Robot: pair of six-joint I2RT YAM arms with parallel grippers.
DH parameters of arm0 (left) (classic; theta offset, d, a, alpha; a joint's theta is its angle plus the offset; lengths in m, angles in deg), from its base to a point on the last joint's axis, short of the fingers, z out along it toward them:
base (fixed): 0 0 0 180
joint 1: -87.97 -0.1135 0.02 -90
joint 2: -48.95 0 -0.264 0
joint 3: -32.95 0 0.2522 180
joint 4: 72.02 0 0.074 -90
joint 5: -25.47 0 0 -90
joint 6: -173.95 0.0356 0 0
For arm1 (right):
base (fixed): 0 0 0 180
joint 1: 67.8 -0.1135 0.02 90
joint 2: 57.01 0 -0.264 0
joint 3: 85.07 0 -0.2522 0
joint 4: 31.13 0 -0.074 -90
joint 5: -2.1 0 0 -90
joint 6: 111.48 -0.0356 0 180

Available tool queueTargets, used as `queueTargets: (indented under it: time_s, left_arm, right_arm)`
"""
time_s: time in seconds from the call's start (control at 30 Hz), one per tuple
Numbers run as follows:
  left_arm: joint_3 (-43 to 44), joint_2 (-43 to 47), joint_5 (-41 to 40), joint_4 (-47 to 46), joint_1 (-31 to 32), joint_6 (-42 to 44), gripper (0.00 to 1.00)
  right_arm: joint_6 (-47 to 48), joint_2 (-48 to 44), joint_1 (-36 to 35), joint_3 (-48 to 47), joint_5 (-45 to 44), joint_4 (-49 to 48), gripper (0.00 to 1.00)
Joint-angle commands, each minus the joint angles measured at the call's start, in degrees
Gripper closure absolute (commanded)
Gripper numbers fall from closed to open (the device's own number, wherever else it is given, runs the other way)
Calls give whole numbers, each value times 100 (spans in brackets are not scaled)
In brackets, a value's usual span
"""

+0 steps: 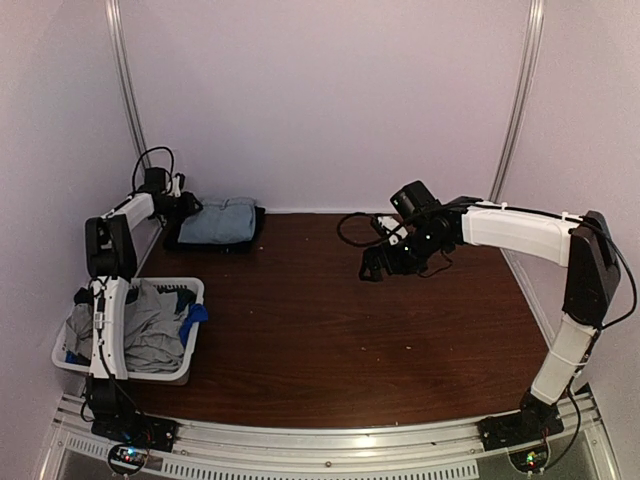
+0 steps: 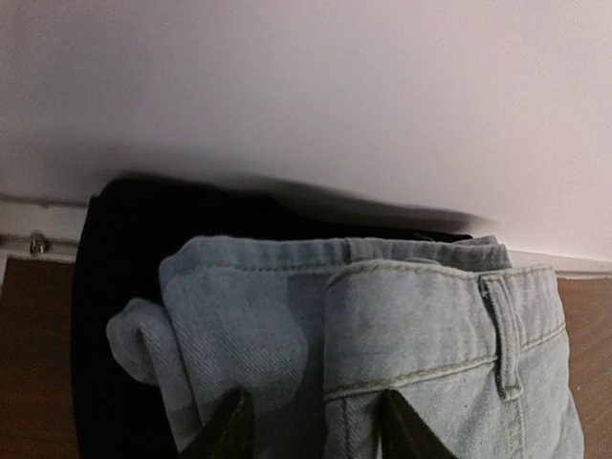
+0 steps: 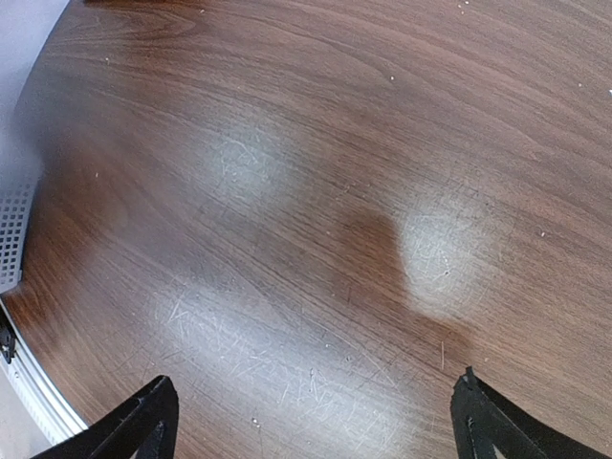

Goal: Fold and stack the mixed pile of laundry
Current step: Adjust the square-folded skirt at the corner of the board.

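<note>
Near, left side: white basket [image 1: 122,374] beside my left arm's base, holding a rumpled grey garment [image 1: 152,325] and a bright-blue item [image 1: 194,317] hanging at its right rim.

Mid-table: my right gripper [image 3: 314,426] hovers over bare table [image 1: 330,330], jaws fully spread, holding nothing.

Far left corner: my left gripper [image 2: 311,435] is at the left edge of the folded light-blue denim piece [image 2: 382,325]. Jaws partly open, denim showing between them. Tips in view over the denim, but I cannot tell contact.

Denim lies flat on a black garment [image 2: 115,287]. Long axis runs left-right, parallel to the back wall. Waistband edge faces the wall, and a belt loop lies on the top layer.
</note>
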Motion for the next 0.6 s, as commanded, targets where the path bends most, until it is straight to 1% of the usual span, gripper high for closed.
queueTargets:
  time_s: [0.0, 0.13, 0.2, 0.23, 0.4, 0.47, 0.5, 0.57]
  left_arm:
    - [184, -11, -496, 303, 25, 491, 44]
    - [22, 443, -756, 522, 31, 614, 25]
    - [-161, 795, -886, 568, 30, 641, 8]
    - [-278, 967, -939, 571, 31, 657, 3]
    - [-846, 1881, -1108, 679, 38, 781, 2]
    - [-936, 2169, -1055, 851, 20, 657, 2]
    - [-953, 2261, -851, 932, -20, 478, 2]
    - [-1085, 2437, -160, 941, -162, -254, 3]
  right_arm:
    - [79, -67, -13, -30, 77, 52, 0]
    - [118, -37, -18, -53, 113, 27, 0]
    - [133, -45, -18, -62, 94, 10, 0]
    - [141, -57, -15, -62, 69, -6, 0]
    - [287, -146, 112, -140, -147, 12, 0]
    - [341, -219, 264, -199, -220, 7, 0]
    - [360, -275, 388, -245, -245, -3, 0]
    - [373, -452, 621, -275, -308, -65, 0]
